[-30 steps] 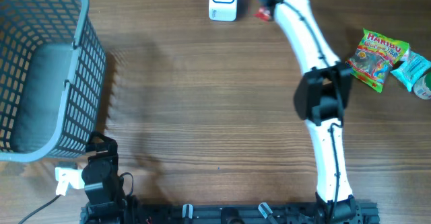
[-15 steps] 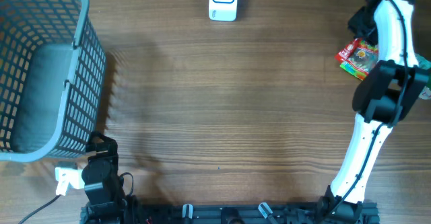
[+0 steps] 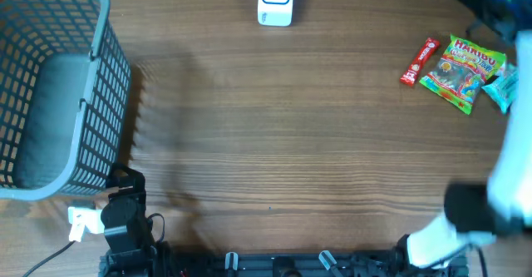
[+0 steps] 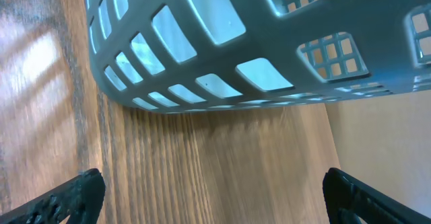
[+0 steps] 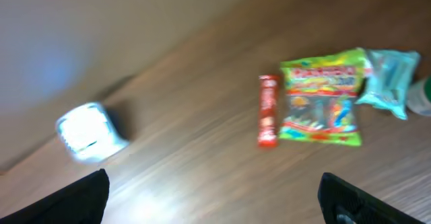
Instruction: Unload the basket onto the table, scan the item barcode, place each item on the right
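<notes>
1. Three packets are seen close together near the right edge of the brown wooden table (image 3: 274, 127). They are a slim red stick-shaped packet (image 3: 418, 61), a green and yellow gummy-sweet bag (image 3: 462, 71) just beside it, and a pale blue wrapper (image 3: 507, 86) against the bag's right side.
2. The red stick-shaped packet, the item for scanning, is laid flat on the wood and is gripped by neither arm. It is well apart from the white box-shaped scanner (image 3: 275, 1) at the middle of the far edge.
3. The left side is taken up by a tall grey plastic lattice basket (image 3: 50, 86). A wide stretch of open wood is left between it and the packets.
4. The right gripper (image 5: 214, 200) is shown with its fingers spread wide and nothing between them, raised above the packets.
5. The left gripper (image 4: 215, 197) is likewise spread wide and empty, close to the basket's lower wall.
6. From overhead, the right arm is given only as a blur along the right edge. The spread of both pairs of fingers is shown by the wrist views alone.
</notes>
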You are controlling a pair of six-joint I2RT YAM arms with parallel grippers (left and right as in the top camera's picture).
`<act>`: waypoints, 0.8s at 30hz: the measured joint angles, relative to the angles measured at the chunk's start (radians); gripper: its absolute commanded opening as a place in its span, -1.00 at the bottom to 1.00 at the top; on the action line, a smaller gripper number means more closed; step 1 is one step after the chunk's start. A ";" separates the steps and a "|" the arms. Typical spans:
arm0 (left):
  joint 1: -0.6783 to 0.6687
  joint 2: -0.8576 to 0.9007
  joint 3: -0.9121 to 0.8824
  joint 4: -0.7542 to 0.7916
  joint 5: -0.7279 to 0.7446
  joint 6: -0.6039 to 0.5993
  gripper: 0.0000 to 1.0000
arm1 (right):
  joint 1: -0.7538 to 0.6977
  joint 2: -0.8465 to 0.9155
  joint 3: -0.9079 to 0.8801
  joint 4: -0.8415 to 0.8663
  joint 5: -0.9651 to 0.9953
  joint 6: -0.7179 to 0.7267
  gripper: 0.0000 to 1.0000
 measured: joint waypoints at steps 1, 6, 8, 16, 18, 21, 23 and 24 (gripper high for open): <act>0.000 0.000 0.000 0.000 0.000 0.000 1.00 | 0.021 -0.061 0.008 -0.048 -0.022 0.000 1.00; 0.000 0.000 0.000 0.000 0.000 0.000 1.00 | 0.123 -0.211 0.005 -0.125 -0.093 -0.038 1.00; 0.000 0.000 0.000 0.000 0.000 0.000 1.00 | 0.164 -0.229 -0.006 -0.126 -0.174 -0.085 1.00; 0.000 0.000 0.000 0.000 0.000 0.000 1.00 | 0.187 -0.430 -0.018 -0.126 -0.493 -0.174 0.99; 0.000 0.000 0.000 0.000 0.000 0.000 1.00 | 0.187 -0.477 -0.018 -0.126 -0.513 -0.258 0.99; 0.000 0.000 0.000 0.000 0.000 0.000 1.00 | 0.187 -0.525 -0.018 -0.125 -0.506 -0.414 1.00; 0.000 0.000 0.000 0.000 0.000 0.000 1.00 | 0.187 -0.551 -0.018 -0.119 -0.482 -0.473 0.99; 0.000 0.000 0.000 0.000 0.000 0.000 1.00 | 0.185 -0.574 -0.019 -0.089 -0.456 -0.505 0.99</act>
